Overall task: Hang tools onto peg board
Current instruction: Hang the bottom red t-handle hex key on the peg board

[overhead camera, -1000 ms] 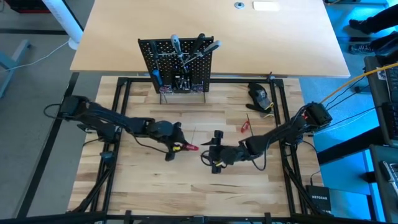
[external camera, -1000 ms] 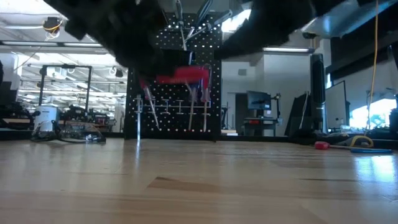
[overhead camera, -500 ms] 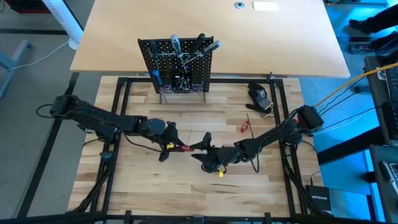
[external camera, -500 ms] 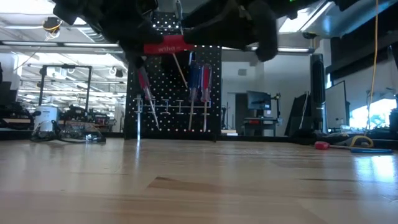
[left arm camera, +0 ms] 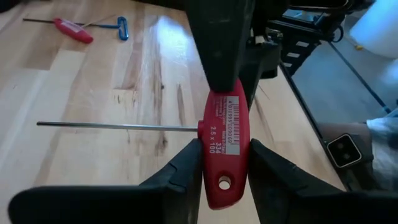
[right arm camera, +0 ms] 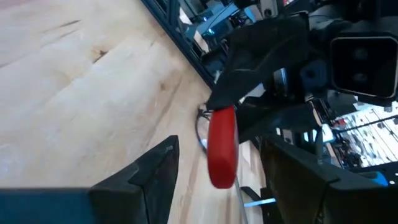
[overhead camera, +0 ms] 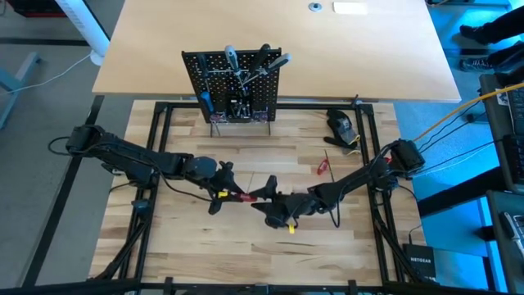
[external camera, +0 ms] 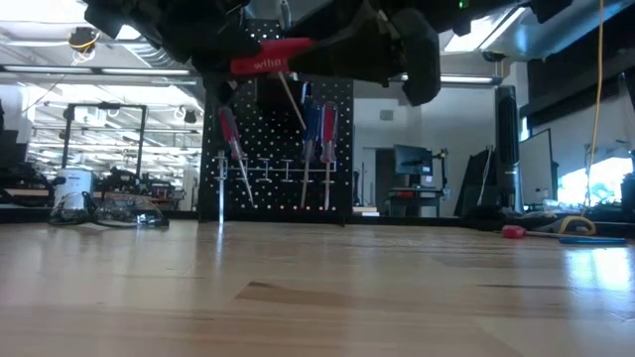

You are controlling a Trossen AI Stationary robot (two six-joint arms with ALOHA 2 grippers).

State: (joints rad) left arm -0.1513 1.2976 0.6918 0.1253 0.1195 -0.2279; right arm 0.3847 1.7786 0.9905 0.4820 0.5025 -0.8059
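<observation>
Tools: one, a red-handled T-key [left arm camera: 221,146], sits pinched between the left gripper's [left arm camera: 225,163] two fingers, its thin shaft sticking out sideways above the wood. The right gripper [right arm camera: 214,163] faces it from just beside, fingers spread apart with the red handle [right arm camera: 222,145] in the gap between them; whether they touch it cannot be told. In the high view both grippers meet over the middle of the table [overhead camera: 246,246], left gripper [overhead camera: 219,195] on one side of the key [overhead camera: 241,196], right gripper [overhead camera: 266,197] on the other, lifted off the surface.

Farther out, another red-handled T-key lies on the wood towards the right, near a dark lump [overhead camera: 341,126] by the far right corner. The peg board [overhead camera: 237,86] stands upright at the far edge, already holding several tools [external camera: 316,124] with red and blue handles.

The surface is pale wooden planks inside a black frame [overhead camera: 160,123], with a larger plain tabletop [overhead camera: 368,49] behind. Beyond lies a workshop with benches, monitors and ceiling lights.
</observation>
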